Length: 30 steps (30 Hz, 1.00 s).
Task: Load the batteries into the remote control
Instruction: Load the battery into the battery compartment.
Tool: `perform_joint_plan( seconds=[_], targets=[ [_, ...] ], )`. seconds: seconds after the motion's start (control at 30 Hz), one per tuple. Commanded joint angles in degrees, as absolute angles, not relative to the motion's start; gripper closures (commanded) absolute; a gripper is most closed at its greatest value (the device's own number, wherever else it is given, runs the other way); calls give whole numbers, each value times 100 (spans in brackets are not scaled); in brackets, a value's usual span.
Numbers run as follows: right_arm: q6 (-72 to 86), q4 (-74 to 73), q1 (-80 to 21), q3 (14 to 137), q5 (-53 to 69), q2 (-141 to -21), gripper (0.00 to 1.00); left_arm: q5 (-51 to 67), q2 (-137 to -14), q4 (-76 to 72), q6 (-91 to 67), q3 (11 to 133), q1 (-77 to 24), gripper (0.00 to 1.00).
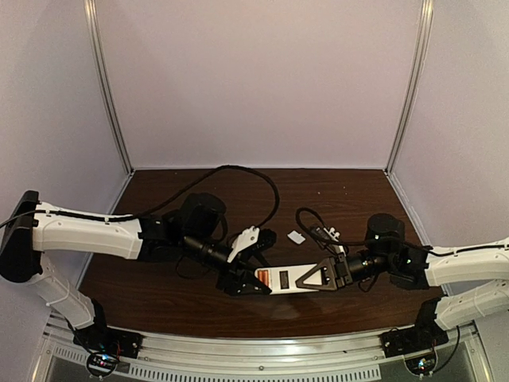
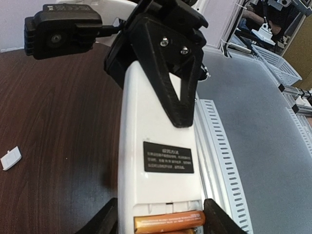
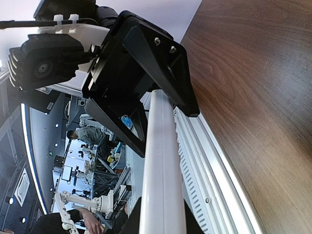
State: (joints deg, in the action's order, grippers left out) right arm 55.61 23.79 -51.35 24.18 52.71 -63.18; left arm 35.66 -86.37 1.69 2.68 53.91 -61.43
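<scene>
At near centre, the remote control [image 1: 290, 280] lies left-to-right, right gripper [image 1: 324, 275] clamping its right end, left gripper [image 1: 248, 283] straddling the batteries [image 2: 168, 222], grip unclear.

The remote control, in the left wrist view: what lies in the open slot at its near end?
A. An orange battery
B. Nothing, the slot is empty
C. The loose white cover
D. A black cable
A: an orange battery lies across the open slot of the remote control, just below the dark label, while the loose white cover rests apart on the table.
</scene>
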Motion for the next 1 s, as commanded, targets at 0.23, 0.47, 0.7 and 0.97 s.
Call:
perform_joint_plan(
  seconds=[0.23, 0.47, 0.7, 0.97],
  targets=[
    [5274, 2779, -5232, 2750, 5522, -6108, 100, 3566, -8686, 336, 203, 5410, -6065, 37],
    [5274, 2765, -5226, 2723, 5479, -6126, 100, 3706, -8576, 189, 93, 5310, -6055, 29],
    [5276, 2734, -5222, 2695, 5441, -6117, 100, 3817, -8569, 132, 25, 5299, -6042, 23],
    [5223, 2518, -5212, 2698, 5260, -6120, 100, 3933, -8564, 145, 24, 5300, -6042, 15]
  ],
)
